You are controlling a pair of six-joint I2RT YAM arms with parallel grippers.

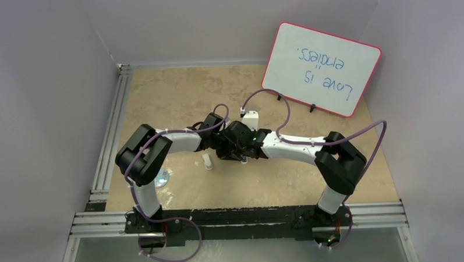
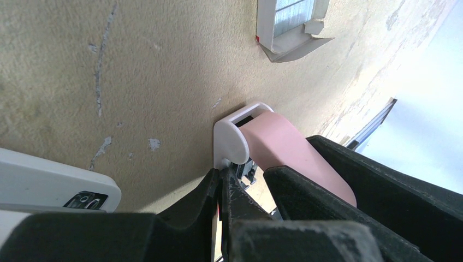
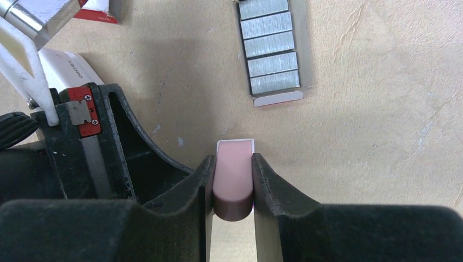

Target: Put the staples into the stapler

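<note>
The pink stapler [image 3: 233,174] with a white base [image 2: 233,136] lies on the tan table, and my right gripper [image 3: 233,183] is shut on its pink body from both sides. My left gripper [image 2: 225,176] is shut, its tips touching the underside of the stapler's white front end; I cannot tell whether anything thin is pinched. The staples [image 3: 269,46] are several silvery blocks in an open white tray [image 2: 288,22] just beyond the stapler. In the top view both grippers [image 1: 229,146] meet at mid-table and hide the stapler.
A red box piece [image 3: 98,12] lies at the top left of the right wrist view. A small white object [image 1: 207,162] and a round disc [image 1: 161,179] sit near the left arm. A pink-framed whiteboard [image 1: 322,66] leans at the back right.
</note>
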